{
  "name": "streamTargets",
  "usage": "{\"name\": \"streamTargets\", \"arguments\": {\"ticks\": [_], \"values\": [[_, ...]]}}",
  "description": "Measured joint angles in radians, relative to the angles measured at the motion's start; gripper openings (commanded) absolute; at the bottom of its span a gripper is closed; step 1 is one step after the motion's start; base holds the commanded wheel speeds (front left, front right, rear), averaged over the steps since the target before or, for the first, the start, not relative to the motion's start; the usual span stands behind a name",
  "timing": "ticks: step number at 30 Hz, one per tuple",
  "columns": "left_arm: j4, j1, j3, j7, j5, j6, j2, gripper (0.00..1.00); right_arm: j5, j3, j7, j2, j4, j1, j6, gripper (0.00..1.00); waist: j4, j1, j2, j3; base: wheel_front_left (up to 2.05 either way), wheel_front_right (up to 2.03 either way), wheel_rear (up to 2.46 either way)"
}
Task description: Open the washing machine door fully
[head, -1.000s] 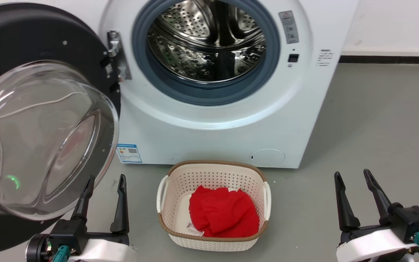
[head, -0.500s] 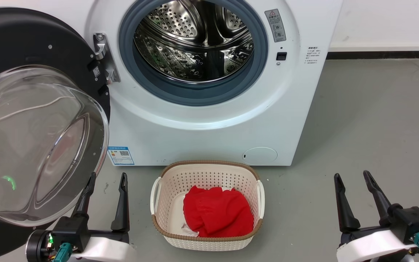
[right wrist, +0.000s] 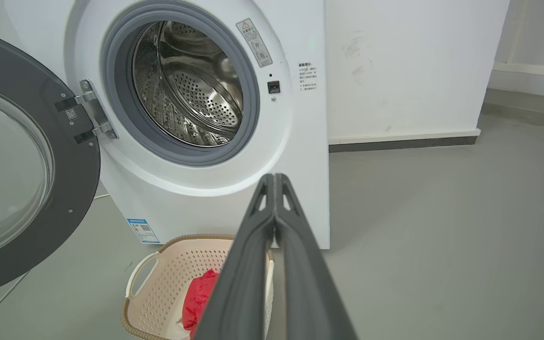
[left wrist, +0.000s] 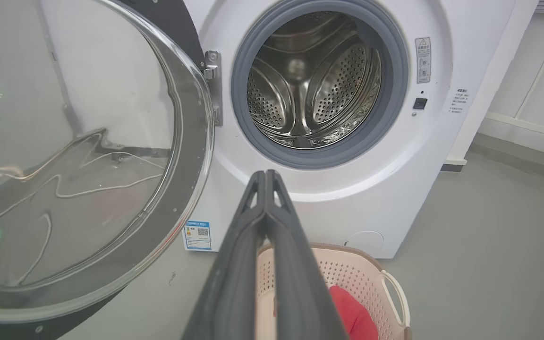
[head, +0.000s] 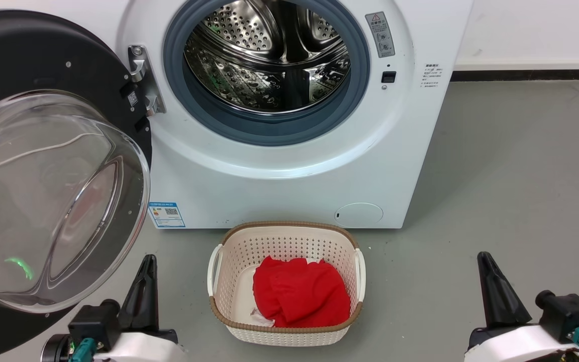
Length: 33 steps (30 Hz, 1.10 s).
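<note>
Hanging open left of the big white front-loading washing machine (head: 279,186), the round glossy black door (head: 53,166) with bulging glass bowl (head: 38,211) looks heavy, rigid and slick; I would push its black rim (head: 23,55), not the glass. The left claw (head: 148,261) and right claw (head: 484,259) are clenched on nothing.

The grey floor (head: 510,166) carries everything. The washing machine (head: 289,191) stands on it ahead of the fingertips of the left gripper (head: 148,259) and farther from the right gripper (head: 484,255). A cream perforated basket (head: 289,246) sits on the floor between the two grippers, close in front of the machine.
</note>
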Motion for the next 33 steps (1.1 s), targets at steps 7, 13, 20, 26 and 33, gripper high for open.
{"name": "streamTargets", "arguments": {"ticks": [7,13,20,26,33], "values": [[0.012,-0.007,0.006,0.032,-0.146,-0.001,0.000,0.00,0.149,-0.002,0.022,-0.004,0.015,-0.004,0.000,0.00,0.000,0.0000,0.0000,0.001,0.00,0.00,0.00],[0.021,-0.012,0.008,0.057,-0.262,-0.002,0.000,0.00,0.267,-0.003,0.040,-0.009,0.027,-0.019,0.000,0.00,0.000,0.0000,0.0000,0.002,0.00,0.00,0.00],[0.031,-0.026,0.013,0.084,-0.387,-0.004,0.000,0.00,0.393,-0.005,0.062,-0.013,0.041,-0.029,0.000,0.00,-0.001,0.0000,0.0000,0.003,0.00,0.00,0.00],[0.040,-0.032,0.018,0.108,-0.486,-0.010,0.000,0.00,0.494,-0.009,0.078,-0.015,0.050,-0.042,0.000,0.00,-0.001,0.0000,0.0000,0.004,0.00,0.00,0.00],[0.052,-0.047,0.022,0.133,-0.592,-0.010,0.000,0.00,0.602,-0.013,0.097,-0.018,0.061,-0.050,0.000,0.00,-0.001,0.0000,0.0000,0.004,0.00,0.00,0.00]]}}
